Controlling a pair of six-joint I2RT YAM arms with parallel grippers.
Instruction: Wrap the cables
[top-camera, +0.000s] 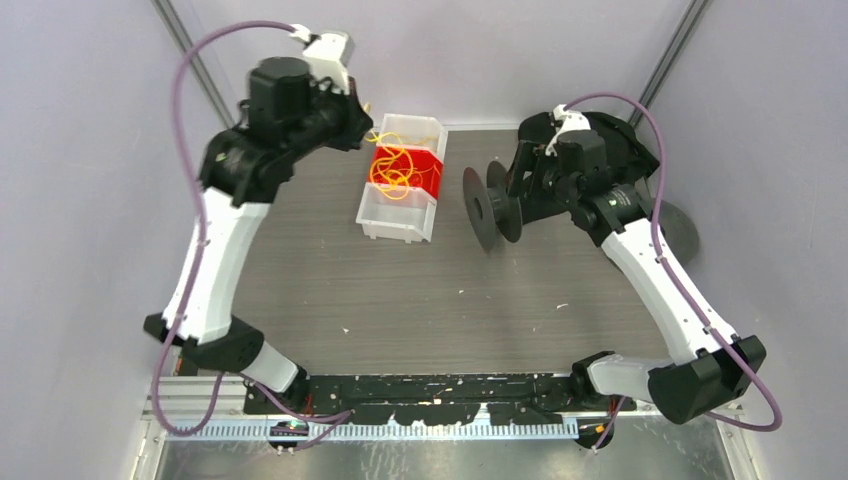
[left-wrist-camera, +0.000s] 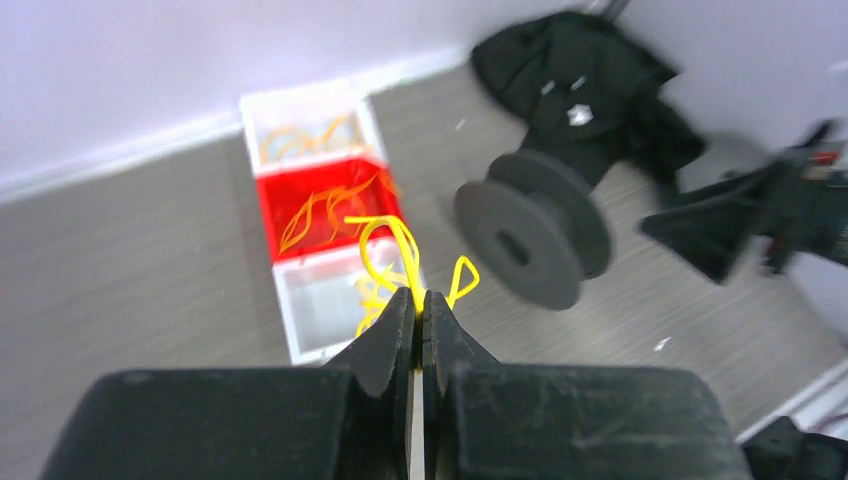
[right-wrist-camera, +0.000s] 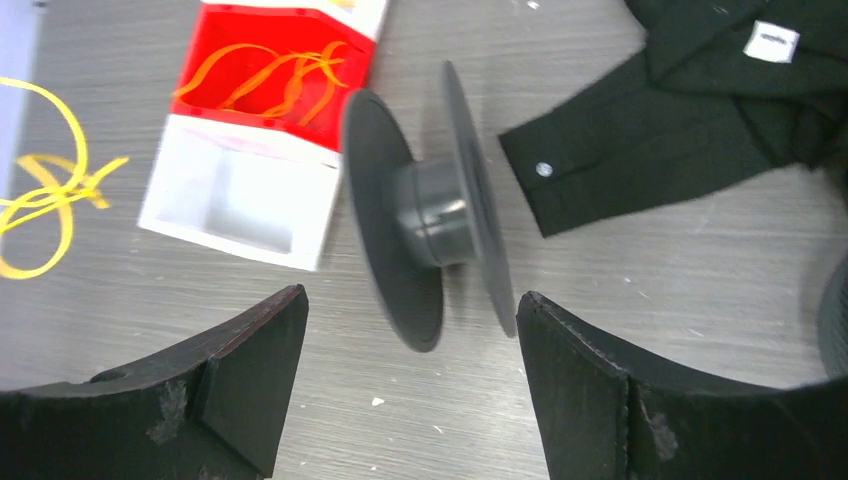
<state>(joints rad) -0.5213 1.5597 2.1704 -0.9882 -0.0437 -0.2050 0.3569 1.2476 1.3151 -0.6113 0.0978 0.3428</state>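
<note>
A bunch of thin yellow cables (left-wrist-camera: 385, 240) hangs in loose loops from my left gripper (left-wrist-camera: 420, 296), which is shut on it above the bin. The held bunch also shows at the left edge of the right wrist view (right-wrist-camera: 45, 190). More yellow cables (top-camera: 398, 165) lie in the red middle compartment of a white bin (top-camera: 380, 225). My left gripper (top-camera: 366, 128) is at the bin's far left corner. A dark grey spool (right-wrist-camera: 425, 215) stands on its flange edges right of the bin. My right gripper (right-wrist-camera: 410, 300) is open just short of it, not touching.
The bin (left-wrist-camera: 300, 340) has three compartments; the far white one (left-wrist-camera: 305, 130) holds some cable. A black cloth (right-wrist-camera: 680, 130) lies behind the spool (top-camera: 492, 205) at the back right. A second dark round shape (top-camera: 683, 228) lies behind the right arm.
</note>
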